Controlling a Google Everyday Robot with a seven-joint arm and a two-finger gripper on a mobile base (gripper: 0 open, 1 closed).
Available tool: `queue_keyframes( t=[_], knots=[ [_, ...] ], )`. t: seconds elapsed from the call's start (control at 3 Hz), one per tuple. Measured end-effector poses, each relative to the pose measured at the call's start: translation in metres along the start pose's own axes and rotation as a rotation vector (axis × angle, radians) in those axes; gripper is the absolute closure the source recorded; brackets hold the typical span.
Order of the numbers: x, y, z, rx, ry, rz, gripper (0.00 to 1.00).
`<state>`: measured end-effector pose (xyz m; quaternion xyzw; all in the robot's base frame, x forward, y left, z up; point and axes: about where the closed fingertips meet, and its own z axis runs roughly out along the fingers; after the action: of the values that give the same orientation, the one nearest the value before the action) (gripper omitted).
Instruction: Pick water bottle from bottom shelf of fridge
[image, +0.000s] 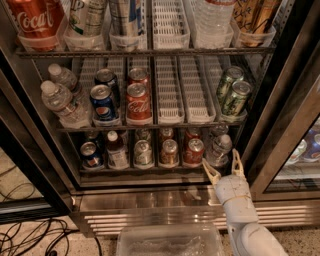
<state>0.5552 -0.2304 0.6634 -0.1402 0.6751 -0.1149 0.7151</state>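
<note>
The gripper (223, 167) was held low before the fridge (125, 202), fingers (210, 173) spread wide and empty, just below the water bottle (220, 148), which was stood rightmost on the bottom shelf (150, 171).

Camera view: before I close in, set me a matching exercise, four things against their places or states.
Things:
1 water bottle
2 gripper
3 green cans
4 dark-drink bottle

Places or states:
a right end of the second shelf up
b rightmost lane of the bottom shelf
c second lane from the left, bottom shelf
d open, just in front of the bottom shelf's right end

Pairs: 1-b, 2-d, 3-a, 4-c
</note>
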Motion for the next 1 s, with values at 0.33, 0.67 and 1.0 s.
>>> queue_keyframes(
  t=[0.33, 0.67, 1.0],
  knots=[
    [-0.011, 0.008, -0.016, 0.004, -0.025, -0.001, 0.30],
    [-0.017, 0.010, -0.027, 0.015, -0.040, -0.004, 0.24],
    [-0.017, 0.010, -0.027, 0.016, -0.040, -0.004, 0.26]
  ],
)
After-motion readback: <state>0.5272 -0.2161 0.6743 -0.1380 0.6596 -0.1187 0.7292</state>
